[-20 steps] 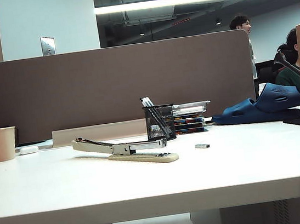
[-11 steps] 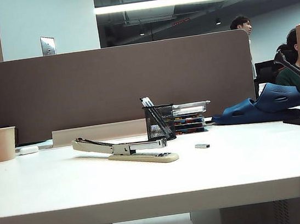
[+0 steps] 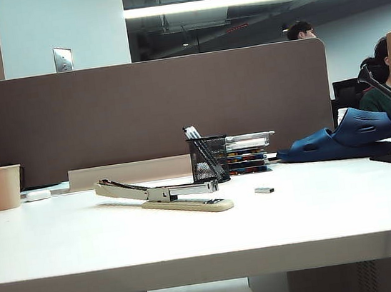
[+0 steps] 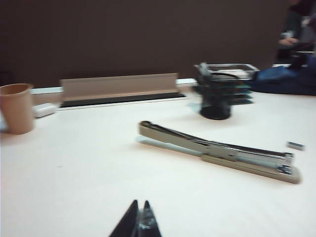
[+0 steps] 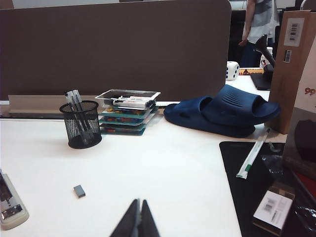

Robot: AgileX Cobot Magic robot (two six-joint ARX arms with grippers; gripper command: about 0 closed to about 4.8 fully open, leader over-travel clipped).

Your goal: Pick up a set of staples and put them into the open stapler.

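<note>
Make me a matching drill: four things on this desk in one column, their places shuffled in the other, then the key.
1. set of staples
2. paper cup
3. black mesh pen cup
4. blue slippers

A. far left of the desk
B. right behind the stapler
C. on bare desk right of the stapler
D. stacked at the far right

Both pincers, left and right, are shut, away from everything.

Pairs: 1-C, 2-A, 3-B, 4-D

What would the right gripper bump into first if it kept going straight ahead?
Probably nothing soon. The shut right gripper points across bare table; the set of staples lies off to one side. Far ahead sits the blue slipper, though depth is unclear.
</note>
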